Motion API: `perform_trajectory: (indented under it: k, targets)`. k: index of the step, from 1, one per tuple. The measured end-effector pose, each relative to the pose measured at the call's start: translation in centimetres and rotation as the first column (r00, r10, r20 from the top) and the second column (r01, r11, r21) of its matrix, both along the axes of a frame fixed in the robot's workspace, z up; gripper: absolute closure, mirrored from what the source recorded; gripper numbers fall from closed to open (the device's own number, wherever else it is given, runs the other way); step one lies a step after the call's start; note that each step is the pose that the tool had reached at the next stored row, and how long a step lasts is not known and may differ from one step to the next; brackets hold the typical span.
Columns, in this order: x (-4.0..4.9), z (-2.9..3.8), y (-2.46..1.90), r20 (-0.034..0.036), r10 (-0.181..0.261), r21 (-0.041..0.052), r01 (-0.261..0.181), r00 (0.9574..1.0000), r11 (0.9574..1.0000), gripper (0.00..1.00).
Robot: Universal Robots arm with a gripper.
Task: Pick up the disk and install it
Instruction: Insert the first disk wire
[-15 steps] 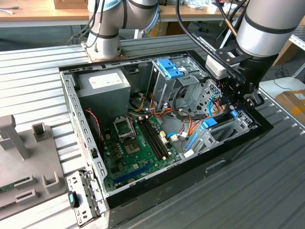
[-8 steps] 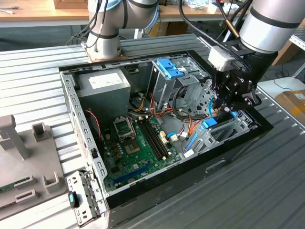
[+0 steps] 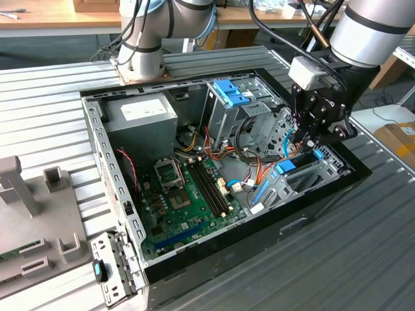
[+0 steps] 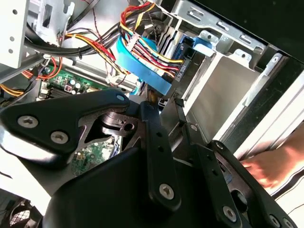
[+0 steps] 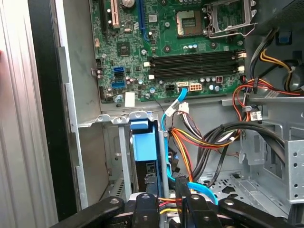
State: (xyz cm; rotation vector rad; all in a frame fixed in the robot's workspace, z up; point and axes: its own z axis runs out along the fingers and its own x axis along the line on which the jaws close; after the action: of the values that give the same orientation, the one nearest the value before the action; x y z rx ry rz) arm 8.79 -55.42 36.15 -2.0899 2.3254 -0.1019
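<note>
Where the gripper hangs: the gripper (image 3: 310, 148) is low over the drive bay (image 5: 127, 117), inside the open computer case (image 3: 259, 234) on the ridged metal surface (image 3: 363, 253).
Fingers: in the first wrist view the fingers (image 5: 145, 209) stand slightly apart, with coloured wires (image 5: 190, 142) visible through the gap; nothing is clamped between them.
Disk: the disk (image 5: 143, 149), dark with bright blue rails, stands on edge between the bay's metal walls, just beside one finger.
Step in hand: seemingly the install stage, with the disk already in its bay.
Next move calls for: a straight, gentle push along the walls, clear of the wires.
Nearby: a person's hand (image 4: 266, 166) is over the ridged surface, clear of the case edge.
</note>
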Motion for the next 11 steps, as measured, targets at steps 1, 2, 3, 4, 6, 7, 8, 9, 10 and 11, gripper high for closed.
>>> perform_trajectory:
  k: [1,2,3,4,6,7,8,9,10,11]
  targets:
    - [0.00,0.05,0.02,-0.0001,0.000,-0.0007,0.000,1.0000,1.0000,0.70]
    - [0.00,0.20,0.06,-0.0002,0.000,-0.0025,0.000,1.0000,1.0000,0.70]
    - [0.01,0.38,0.10,-0.0002,0.000,-0.0047,0.000,1.0000,1.0000,0.70]
    - [0.01,0.47,0.14,-0.0002,0.000,-0.0064,0.000,1.0000,1.0000,0.70]
    - [0.00,0.81,0.18,-0.0002,0.000,-0.0110,0.000,1.0000,0.9999,0.70]
    - [0.01,0.99,0.19,-0.0002,0.000,-0.0115,0.000,1.0000,0.9999,0.70]
    - [0.00,1.32,0.19,-0.0002,0.000,-0.0118,0.000,1.0000,0.9999,0.70]
    - [0.01,1.61,0.19,-0.0002,0.000,-0.0117,0.000,1.0000,0.9999,0.70]
    - [0.00,1.66,0.19,-0.0002,0.000,-0.0114,0.000,1.0000,0.9999,0.70]
    - [0.00,1.73,0.19,-0.0002,0.000,-0.0117,0.000,1.0000,0.9999,0.70]
